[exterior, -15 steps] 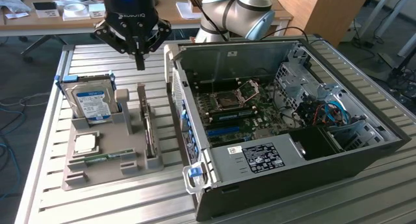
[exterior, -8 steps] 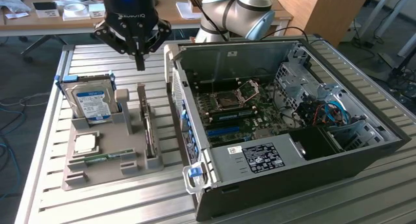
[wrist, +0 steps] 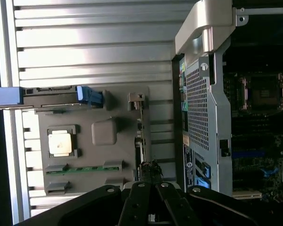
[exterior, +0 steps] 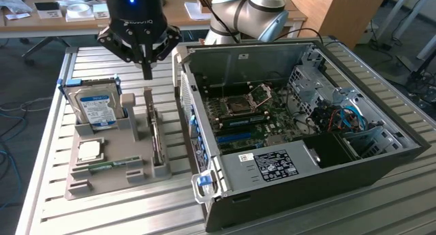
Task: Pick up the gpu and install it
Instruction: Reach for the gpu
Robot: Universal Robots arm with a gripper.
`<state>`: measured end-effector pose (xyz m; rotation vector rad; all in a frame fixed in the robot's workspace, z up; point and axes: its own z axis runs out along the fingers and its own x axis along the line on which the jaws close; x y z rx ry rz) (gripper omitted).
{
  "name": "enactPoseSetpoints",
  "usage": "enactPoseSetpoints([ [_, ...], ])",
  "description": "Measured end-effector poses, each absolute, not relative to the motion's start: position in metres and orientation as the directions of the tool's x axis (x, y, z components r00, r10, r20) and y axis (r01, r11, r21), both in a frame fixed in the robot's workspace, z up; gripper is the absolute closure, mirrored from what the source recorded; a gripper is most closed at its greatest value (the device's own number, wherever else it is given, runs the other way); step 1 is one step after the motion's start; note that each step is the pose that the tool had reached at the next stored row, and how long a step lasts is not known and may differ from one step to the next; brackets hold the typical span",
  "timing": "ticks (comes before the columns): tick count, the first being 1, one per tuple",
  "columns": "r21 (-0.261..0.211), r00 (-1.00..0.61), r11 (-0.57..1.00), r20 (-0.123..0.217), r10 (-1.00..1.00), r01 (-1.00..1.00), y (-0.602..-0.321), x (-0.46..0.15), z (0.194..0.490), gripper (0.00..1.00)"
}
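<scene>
The gpu [exterior: 156, 138] is a thin dark card standing on edge in the slots of a grey holder tray [exterior: 116, 184], along the tray side nearest the computer case. Seen from the wrist, the gpu [wrist: 140, 134] is a narrow dark strip. My gripper [exterior: 146, 73] hangs above the far end of the card, apart from it, with its two fingers brought together into a point and nothing between them. In the wrist view the gripper [wrist: 151, 165] has its tips meeting just off the card's end.
The open computer case [exterior: 293, 143] lies on the exterior view's right with its motherboard [exterior: 248, 115] exposed. The tray also holds a hard drive [exterior: 95, 104], a CPU [exterior: 90, 150] and a green RAM stick [exterior: 109, 166]. All rest on a slatted metal table [exterior: 136, 214].
</scene>
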<state>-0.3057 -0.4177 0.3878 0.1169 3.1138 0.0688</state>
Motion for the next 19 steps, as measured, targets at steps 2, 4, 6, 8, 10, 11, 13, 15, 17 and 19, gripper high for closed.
enactPoseSetpoints([
  [2, 0.045, -0.997, 0.996, -0.023, 0.076, 0.074, -0.422, -0.306, 0.388, 0.89],
  [4, 0.045, -0.997, 0.996, -0.023, 0.076, 0.075, -0.427, -0.306, 0.387, 0.89],
  [6, 0.045, -0.997, 0.996, -0.023, 0.076, 0.075, -0.432, -0.306, 0.387, 0.89],
  [8, 0.045, -0.997, 0.996, -0.022, 0.076, 0.075, -0.436, -0.306, 0.387, 0.89],
  [10, 0.045, -0.997, 0.996, -0.022, 0.076, 0.075, -0.439, -0.306, 0.387, 0.89],
  [11, 0.045, -0.997, 0.996, -0.022, 0.076, 0.075, -0.440, -0.306, 0.387, 0.89],
  [13, 0.045, -0.997, 0.996, -0.022, 0.076, 0.075, -0.441, -0.307, 0.387, 0.89],
  [15, 0.045, -0.997, 0.996, -0.022, 0.076, 0.075, -0.442, -0.308, 0.387, 0.89],
  [17, 0.045, -0.997, 0.996, -0.022, 0.076, 0.075, -0.443, -0.309, 0.387, 0.89],
  [19, 0.045, -0.997, 0.996, -0.022, 0.076, 0.075, -0.444, -0.310, 0.386, 0.89],
])
